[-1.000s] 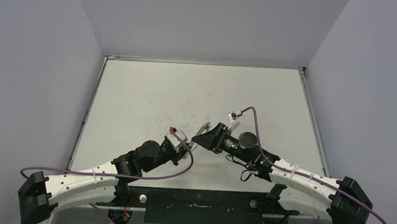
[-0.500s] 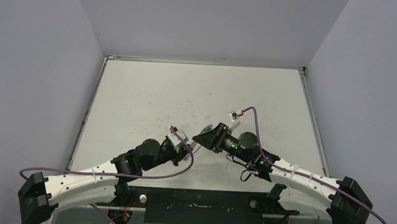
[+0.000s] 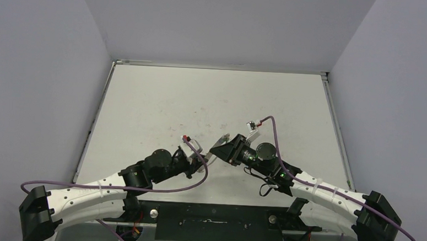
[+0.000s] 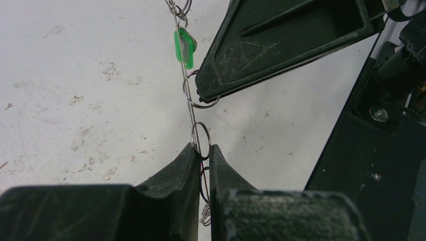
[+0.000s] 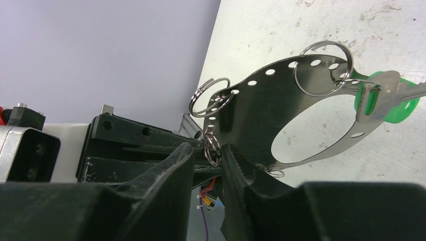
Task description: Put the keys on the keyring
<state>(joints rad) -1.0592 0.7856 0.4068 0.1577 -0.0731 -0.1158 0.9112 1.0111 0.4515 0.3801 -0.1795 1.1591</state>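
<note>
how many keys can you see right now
1. The green-tagged key hangs from the keyring, at the rim nearest the right wrist camera. No second key shows in any view; one may be hidden behind the arms.

The pale table (image 3: pixel 163 96) is showing scuffs and specks across its middle, a black plate (image 3: pixel 212 211) sitting along its near edge.

Green key (image 5: pixel 389 103) hangs on the perforated keyring (image 5: pixel 261 110).
</note>
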